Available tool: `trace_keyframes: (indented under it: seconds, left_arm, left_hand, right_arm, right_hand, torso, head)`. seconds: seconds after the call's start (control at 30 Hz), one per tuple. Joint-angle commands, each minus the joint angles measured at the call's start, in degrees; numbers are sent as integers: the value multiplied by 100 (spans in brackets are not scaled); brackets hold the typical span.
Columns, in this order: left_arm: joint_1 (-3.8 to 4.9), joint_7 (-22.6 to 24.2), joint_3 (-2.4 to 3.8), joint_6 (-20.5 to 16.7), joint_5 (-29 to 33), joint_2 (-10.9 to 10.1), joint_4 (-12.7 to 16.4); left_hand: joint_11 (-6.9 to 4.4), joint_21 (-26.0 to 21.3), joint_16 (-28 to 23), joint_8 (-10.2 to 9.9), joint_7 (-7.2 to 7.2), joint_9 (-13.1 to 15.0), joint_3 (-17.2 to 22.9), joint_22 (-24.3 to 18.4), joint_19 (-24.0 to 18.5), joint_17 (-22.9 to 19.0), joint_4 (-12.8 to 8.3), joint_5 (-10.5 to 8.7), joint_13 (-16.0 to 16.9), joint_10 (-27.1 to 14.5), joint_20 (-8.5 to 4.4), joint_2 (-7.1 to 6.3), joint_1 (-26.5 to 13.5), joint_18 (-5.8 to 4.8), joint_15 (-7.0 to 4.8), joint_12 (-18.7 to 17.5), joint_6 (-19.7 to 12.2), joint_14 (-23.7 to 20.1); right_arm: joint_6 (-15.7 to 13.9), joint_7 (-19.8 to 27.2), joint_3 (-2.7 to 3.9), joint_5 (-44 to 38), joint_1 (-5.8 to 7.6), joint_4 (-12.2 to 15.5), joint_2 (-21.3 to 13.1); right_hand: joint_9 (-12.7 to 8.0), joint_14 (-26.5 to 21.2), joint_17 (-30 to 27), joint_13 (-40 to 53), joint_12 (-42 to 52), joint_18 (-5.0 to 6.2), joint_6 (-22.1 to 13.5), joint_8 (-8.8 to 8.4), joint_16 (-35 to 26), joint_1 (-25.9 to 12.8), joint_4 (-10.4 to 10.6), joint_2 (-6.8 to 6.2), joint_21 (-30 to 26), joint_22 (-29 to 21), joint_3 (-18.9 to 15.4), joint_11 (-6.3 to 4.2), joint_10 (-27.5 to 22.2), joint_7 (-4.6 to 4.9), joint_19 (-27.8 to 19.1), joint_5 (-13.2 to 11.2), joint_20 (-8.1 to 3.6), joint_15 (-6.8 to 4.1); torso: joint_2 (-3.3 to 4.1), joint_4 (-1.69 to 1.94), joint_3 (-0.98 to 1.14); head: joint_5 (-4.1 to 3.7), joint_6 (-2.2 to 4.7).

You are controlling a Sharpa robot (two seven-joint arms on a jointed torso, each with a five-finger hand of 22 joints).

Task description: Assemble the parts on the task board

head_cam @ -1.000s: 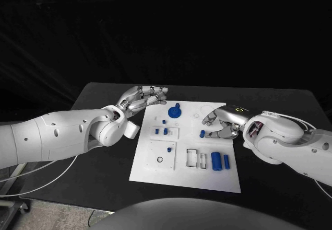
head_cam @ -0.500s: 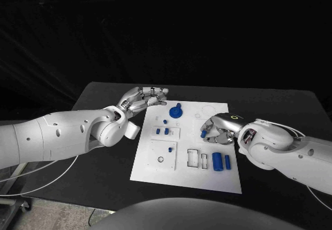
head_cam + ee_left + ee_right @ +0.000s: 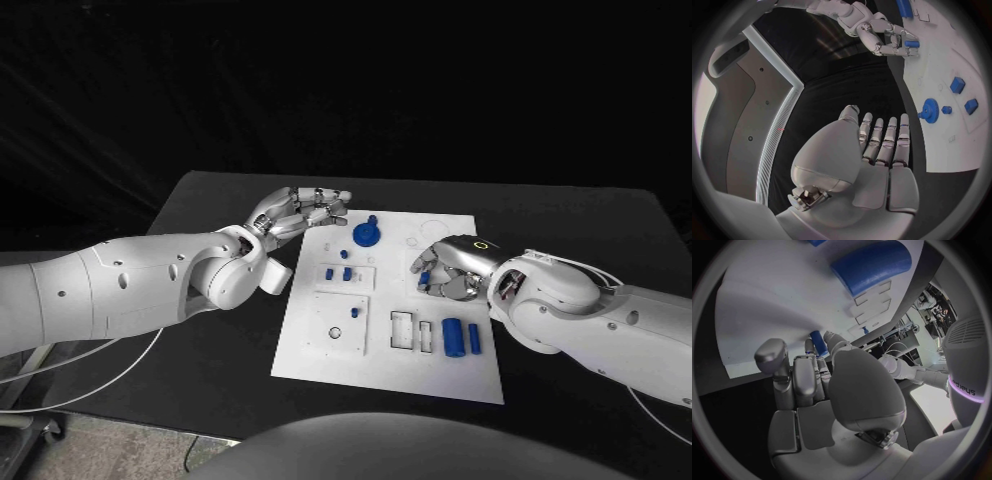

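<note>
Our right hand (image 3: 450, 268) pinches a small blue peg (image 3: 424, 281) just over the white task board (image 3: 325, 355). Our left hand (image 3: 300, 212) waits open by the board's far corner. We think most is left: two blue bars (image 3: 459, 336) lie loose.

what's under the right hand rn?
The right hand is over the task board, fingers around a small blue part. That part isn't in a slot; it is held up off the board by the fingers.
</note>
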Motion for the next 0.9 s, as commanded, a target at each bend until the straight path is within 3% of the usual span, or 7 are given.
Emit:
trace_keyframes:
  seconds: [0.03,0.37,0.73,0.9]
  left_arm:
    - [-7,-5,3,127,-25,7,-1]
    - [-13,-40,3,147,-25,27,-17]
    - [-20,-83,3,162,-25,43,-38]
    - [-21,-109,3,166,-25,48,-44]
  left_hand:
    - [47,16,-19,21,45,1,41,-4,8,-5,-8,33,-7,1,22,37,15,35,20,-20,5,-35]
    - [62,16,-17,24,55,1,60,-11,7,-6,-14,39,-6,9,21,50,36,35,19,-20,10,-32]
    - [63,16,-16,24,57,1,61,-11,7,-6,-14,40,-6,9,21,51,38,35,19,-20,10,-30]
    - [79,20,-9,29,71,1,96,-22,13,-6,-7,43,-5,21,21,86,63,36,26,-21,17,-17]
  right_arm:
    - [-51,60,-5,-33,-14,-20,11]
    - [26,21,-5,-46,-15,-25,3]
    - [114,-85,-5,-416,-20,31,-14]
    - [82,-97,-5,-390,-22,37,-14]
  right_hand:
    - [20,120,-27,-3,50,12,86,51,-46,82,-14,-15,-64,617,65,-16,83,-9,-55,34,-10,8]
    - [77,62,-135,-2,100,45,247,119,-154,163,-61,-44,-267,575,217,-77,275,-18,-130,170,-50,-40]
    - [101,-10,-265,-24,52,71,261,108,-287,46,2,-125,-513,523,225,-53,228,-52,-219,22,-40,-16]
    - [185,-47,-307,-1,94,89,479,226,-333,101,-42,-87,-602,507,282,-89,260,-125,-265,14,-55,-48]
  torso:
    - [-1,-3,0]
    - [-1,-6,1]
    - [3,-3,0]
    - [1,-3,1]
  head:
    - [8,1]
    - [24,1]
    - [-3,1]
    - [12,1]
